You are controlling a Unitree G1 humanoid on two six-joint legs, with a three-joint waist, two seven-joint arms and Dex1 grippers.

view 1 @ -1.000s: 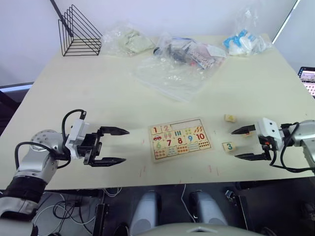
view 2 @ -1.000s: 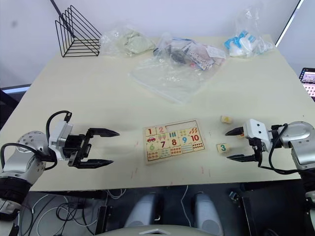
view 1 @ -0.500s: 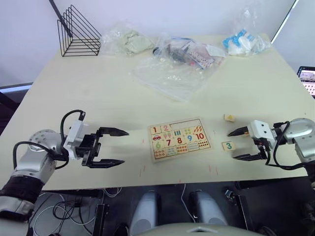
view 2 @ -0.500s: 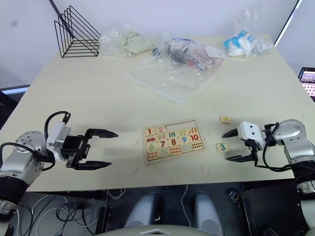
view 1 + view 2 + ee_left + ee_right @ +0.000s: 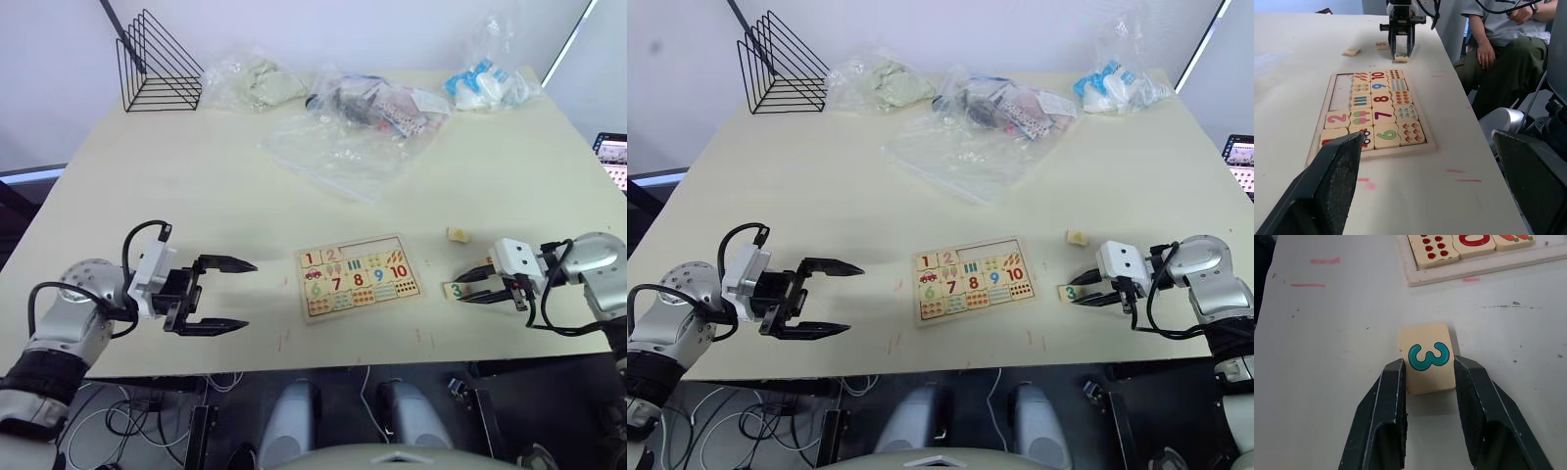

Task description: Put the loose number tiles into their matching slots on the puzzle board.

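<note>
Your right gripper [image 5: 1427,369] grasps the 3 tile [image 5: 1426,358] at 3 o'clock from the puzzle board [image 5: 358,275]; left gripper [image 5: 233,294] released.

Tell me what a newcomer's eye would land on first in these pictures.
First, the right pincer closed around the tile with the green 3 on the table, just right of the puzzle board. Next, the board itself, with 1 and 2 in its top row and the rest of that row bare. The left pincer hangs open to the board's left, holding nothing.
</note>
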